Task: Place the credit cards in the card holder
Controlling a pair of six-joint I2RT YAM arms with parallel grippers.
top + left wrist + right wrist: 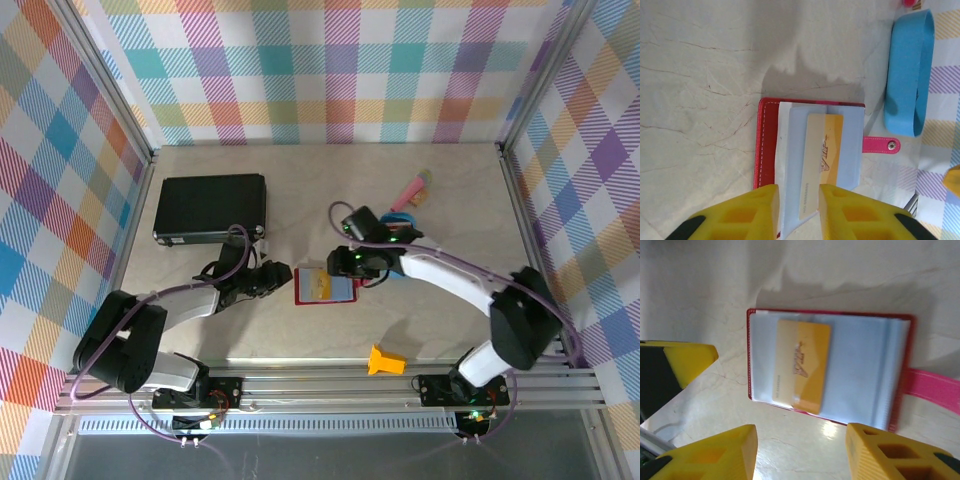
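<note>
**Gold card on the open holder, both grippers at its edges**

The card holder [342,291] lies open and flat on the table [300,170], just ahead of the midpoint between the two arm bases. Its dark-red cover frames grey-blue pockets, and its pink closing tab [881,145] sticks out on the side toward the blue tray [910,75]. One gold-tan credit card [804,365] lies on the pockets. One long side of it looks paler, perhaps under a clear sleeve, but that cannot be told for sure.

The left gripper [798,210] is at the holder's left edge. Its yellow fingers [755,215] stand narrowly apart, with the pocket edge and the card's end in the gap between them. Whether they pinch anything cannot be told. The right gripper [800,440] hovers over the holder's right side with its jaws about half open and nothing between them.

A large black case [210,207] sits well off to the far left, and a small orange piece [386,360] rests near the front rail
</note>
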